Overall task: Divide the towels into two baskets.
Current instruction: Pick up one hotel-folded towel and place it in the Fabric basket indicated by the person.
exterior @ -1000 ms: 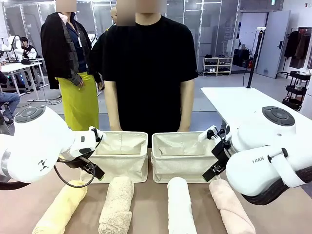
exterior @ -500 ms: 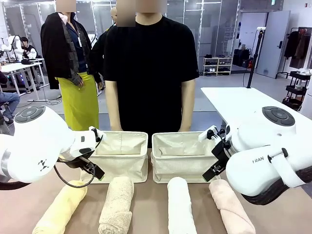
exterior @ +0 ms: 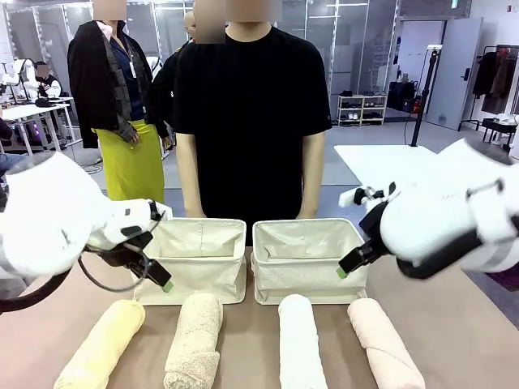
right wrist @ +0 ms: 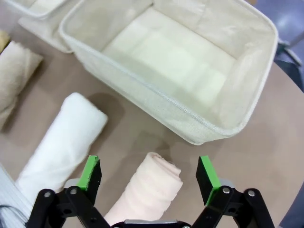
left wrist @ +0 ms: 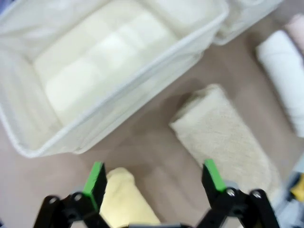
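Clearly, both pincers gape wide, holding nothing: left pincer [left wrist: 154, 173] over the yellow towel [left wrist: 127, 202], right pincer [right wrist: 147, 167] over the pink towel [right wrist: 151, 190]; wrist views look inside the left basket [left wrist: 142, 104] and the right basket [right wrist: 156, 102].

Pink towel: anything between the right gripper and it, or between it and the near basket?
Nothing visible. The right gripper hangs open directly over the end of the pink towel. Only bare table lies between it and the basket, which is empty.

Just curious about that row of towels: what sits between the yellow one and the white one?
A beige towel lies there, as the front view shows.
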Robot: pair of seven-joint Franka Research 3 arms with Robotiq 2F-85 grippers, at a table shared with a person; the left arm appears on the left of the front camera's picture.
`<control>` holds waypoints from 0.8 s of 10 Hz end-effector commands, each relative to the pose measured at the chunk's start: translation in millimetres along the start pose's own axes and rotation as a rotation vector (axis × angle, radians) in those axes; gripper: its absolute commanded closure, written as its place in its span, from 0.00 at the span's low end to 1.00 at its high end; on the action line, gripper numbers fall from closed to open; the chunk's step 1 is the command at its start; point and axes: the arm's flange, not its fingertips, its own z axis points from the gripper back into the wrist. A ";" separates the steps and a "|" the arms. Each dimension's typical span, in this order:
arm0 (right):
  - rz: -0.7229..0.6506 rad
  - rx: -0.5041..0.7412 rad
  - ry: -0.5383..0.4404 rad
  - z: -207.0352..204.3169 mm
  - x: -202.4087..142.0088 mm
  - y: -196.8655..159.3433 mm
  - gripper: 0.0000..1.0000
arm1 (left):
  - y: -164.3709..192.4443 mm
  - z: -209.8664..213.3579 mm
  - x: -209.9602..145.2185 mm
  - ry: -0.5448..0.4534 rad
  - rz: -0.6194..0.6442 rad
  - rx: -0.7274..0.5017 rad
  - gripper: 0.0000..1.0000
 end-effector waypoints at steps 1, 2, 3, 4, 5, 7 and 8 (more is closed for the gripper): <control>-0.072 0.168 -0.024 23.3 -7.0 -25.9 0.00 | 38.6 46.8 -1.9 -0.045 0.072 -0.227 0.00; -0.135 0.282 -0.058 41.4 -12.3 -34.7 0.00 | 56.6 69.7 -8.6 -0.102 0.152 -0.355 0.00; -0.202 0.386 -0.101 59.3 -19.0 -42.8 0.00 | 74.3 88.3 -20.8 -0.153 0.208 -0.476 0.00; -0.261 0.545 -0.150 79.7 -29.5 -52.7 0.00 | 91.0 106.6 -37.3 -0.210 0.255 -0.600 0.00; -0.313 0.652 -0.208 98.9 -44.2 -64.8 0.00 | 109.9 123.8 -61.1 -0.269 0.289 -0.673 0.00; -0.401 0.837 -0.282 133.7 -89.8 -103.4 0.00 | 151.1 151.3 -122.3 -0.329 0.382 -0.830 0.00; -0.482 0.855 -0.349 150.8 -113.7 -123.1 0.00 | 170.7 160.4 -151.0 -0.378 0.417 -0.862 0.00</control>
